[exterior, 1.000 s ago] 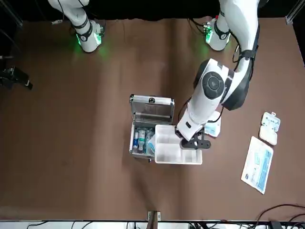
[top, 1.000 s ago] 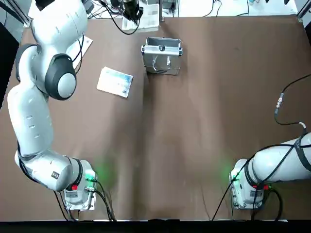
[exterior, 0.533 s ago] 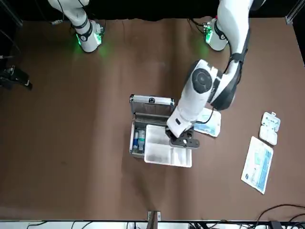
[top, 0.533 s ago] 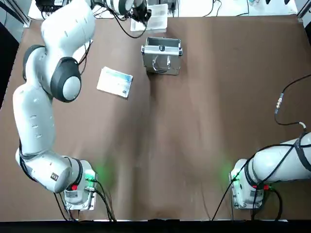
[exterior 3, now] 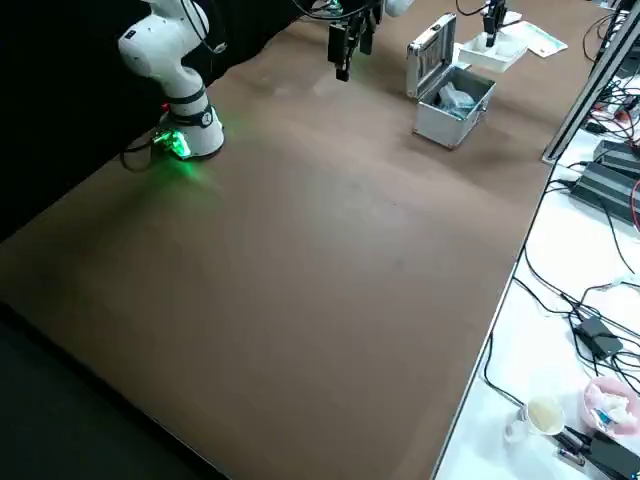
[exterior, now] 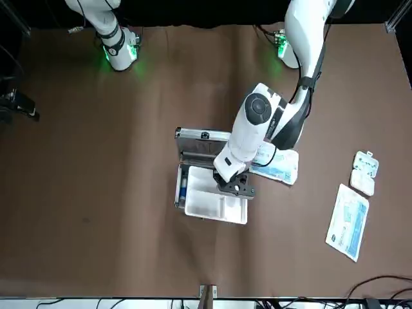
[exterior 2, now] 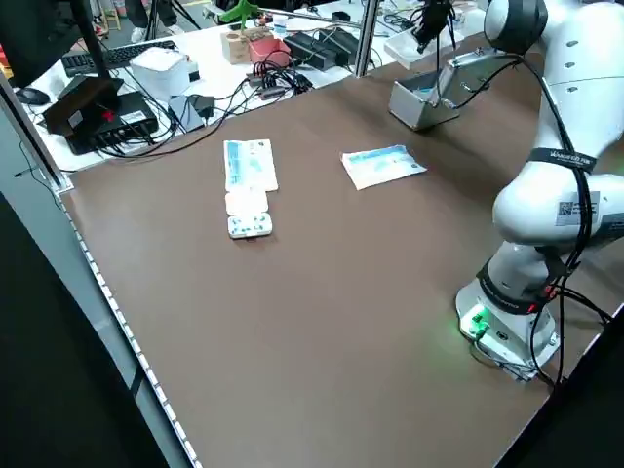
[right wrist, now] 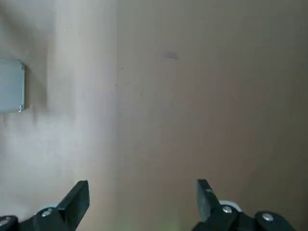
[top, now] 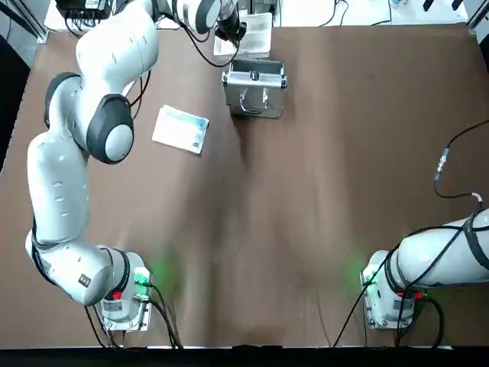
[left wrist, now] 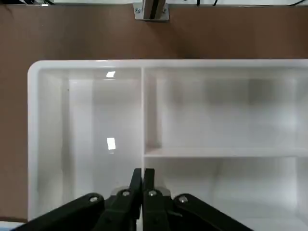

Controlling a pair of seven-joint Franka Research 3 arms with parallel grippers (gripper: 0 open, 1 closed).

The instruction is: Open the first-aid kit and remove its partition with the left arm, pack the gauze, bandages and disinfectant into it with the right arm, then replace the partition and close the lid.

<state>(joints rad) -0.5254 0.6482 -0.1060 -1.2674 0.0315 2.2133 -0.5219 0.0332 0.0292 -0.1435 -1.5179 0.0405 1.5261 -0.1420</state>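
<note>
The silver first-aid kit (exterior: 182, 168) stands at the table's far edge with its lid (exterior: 205, 136) raised. My left gripper (exterior: 235, 187) is shut on the white partition (exterior: 214, 206) and holds it over the kit's opening, covering most of it. In the left wrist view the fingers (left wrist: 143, 183) pinch one wall of the partition (left wrist: 216, 110). Pale items (exterior 3: 458, 98) lie inside the kit (exterior 3: 452, 105); I cannot tell gauze, bandages or disinfectant apart. My right gripper (right wrist: 142, 199) hangs open over bare table, well off to the right of the kit (right wrist: 9, 86).
A pale-blue flat pack (exterior: 278, 165) lies just beside the kit, under the left arm. Farther toward my left lie a long flat pack (exterior: 347, 222) and small white packets (exterior: 364, 171). A black cable (top: 442, 160) dangles from the right arm. Desks with cables border the table's far edge.
My left gripper has carried the partition sideways from beside the kit to over its opening, hiding most of the contents. The right arm has moved slightly.
</note>
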